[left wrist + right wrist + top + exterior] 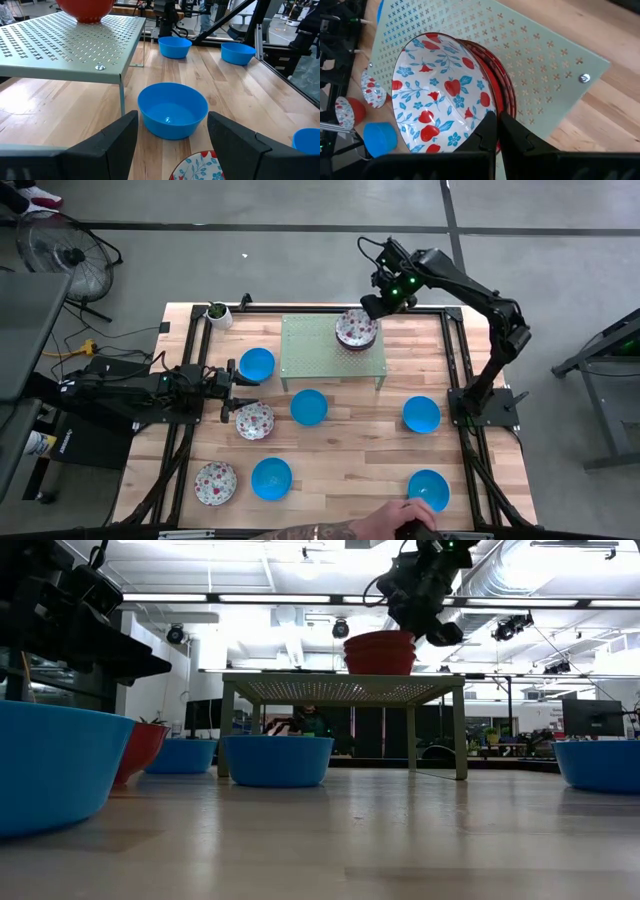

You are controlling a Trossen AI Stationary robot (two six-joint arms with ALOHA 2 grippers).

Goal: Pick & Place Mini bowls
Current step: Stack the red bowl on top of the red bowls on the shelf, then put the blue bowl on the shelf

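Note:
A stack of floral mini bowls (356, 330) stands on the green perforated stand (320, 355). My right gripper (378, 304) is at the stack's far right side and is shut on the top bowl (440, 100). My left gripper (232, 392) hovers open at the table's left, just left of a floral bowl (254, 420); in the left wrist view that bowl (197, 167) lies between the open fingers, with a blue bowl (172, 110) ahead. Other blue bowls (257, 363) (421, 414) (271, 478) and a floral bowl (215, 483) rest on the table. My right gripper pinches the top floral bowl by its rim (492, 114), one finger (487, 132) inside the bowl and one (515, 137) outside, coming slanting down from the table's far right. The bowl sits nested on the stack below it on the stand.
A small white pot with a plant (218, 313) stands at the far left corner. A person's tattooed hand (400, 515) reaches over the near edge beside a blue bowl (428, 488). A black frame (455, 360) borders the table.

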